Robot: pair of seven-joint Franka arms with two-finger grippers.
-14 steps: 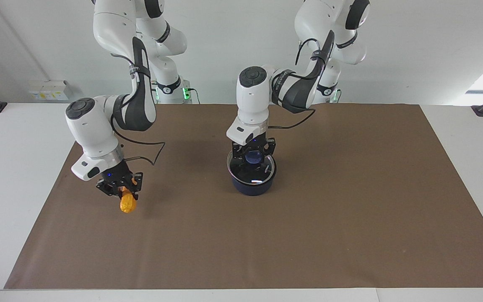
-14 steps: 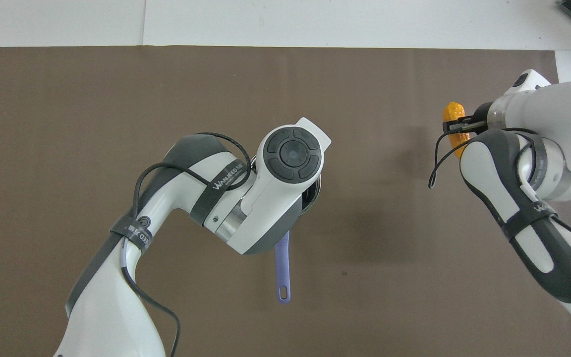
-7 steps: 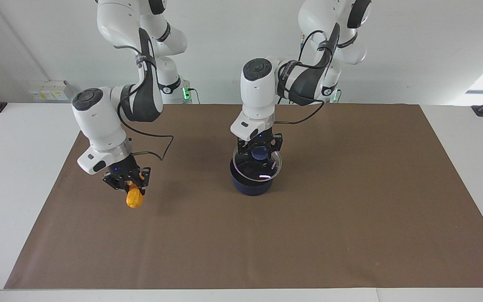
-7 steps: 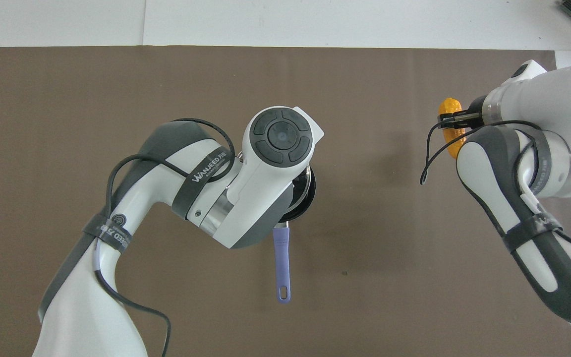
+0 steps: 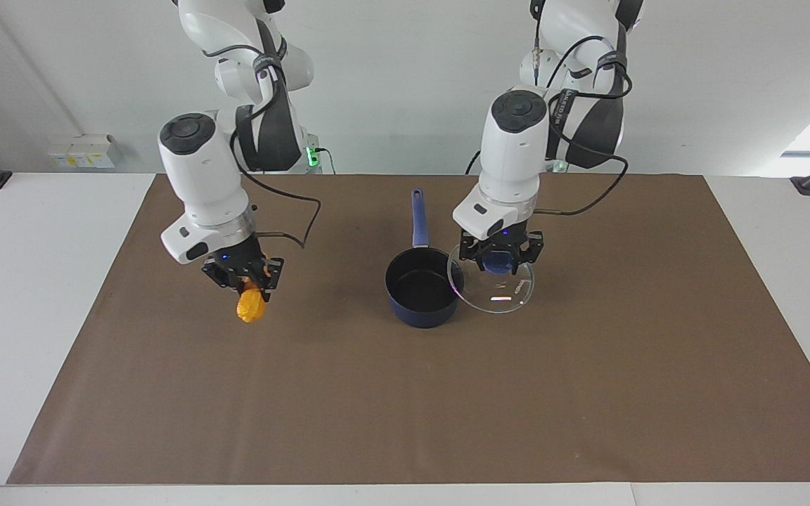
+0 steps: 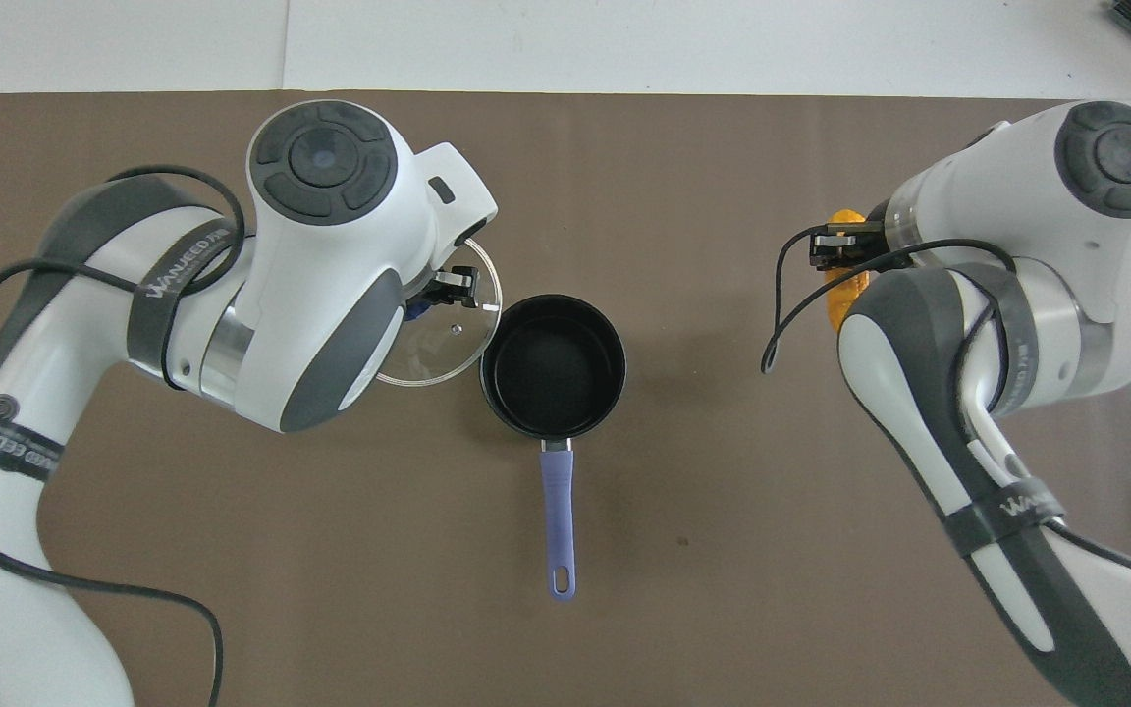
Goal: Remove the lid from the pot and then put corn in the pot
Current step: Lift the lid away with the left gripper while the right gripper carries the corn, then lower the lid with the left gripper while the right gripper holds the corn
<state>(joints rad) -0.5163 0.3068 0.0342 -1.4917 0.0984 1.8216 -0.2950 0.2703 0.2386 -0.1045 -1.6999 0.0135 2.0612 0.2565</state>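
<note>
The first step is being judged as done: the lid (image 5: 493, 284) is being held clear of the pot (image 5: 420, 289) by the left gripper (image 5: 501, 258), whose jaws are closed on the blue knob, and the lid is being kept in the air just beside the pot, toward the left arm's end of the tabletop (image 5: 588, 393). It is not yet being set down (whether its rim is overlapping the pot's rim cannot be told from above).

The second step is being left open. The corn (image 5: 250, 306) is being carried by the right gripper (image 5: 245, 275), its jaws clamped around the middle of the cob, which is being held roughly level over the brown mat (image 5: 377, 422), well apart from the pot and toward the right arm's end.

The pot is being seen uncovered near the middle of the mat: a dark navy saucepan with a black, empty inside, its long blue handle pointing toward the robots. The lid is showing as a clear glass disc with a thin metal rim; the corn as a small orange-yellow, bumpy cob.
</note>
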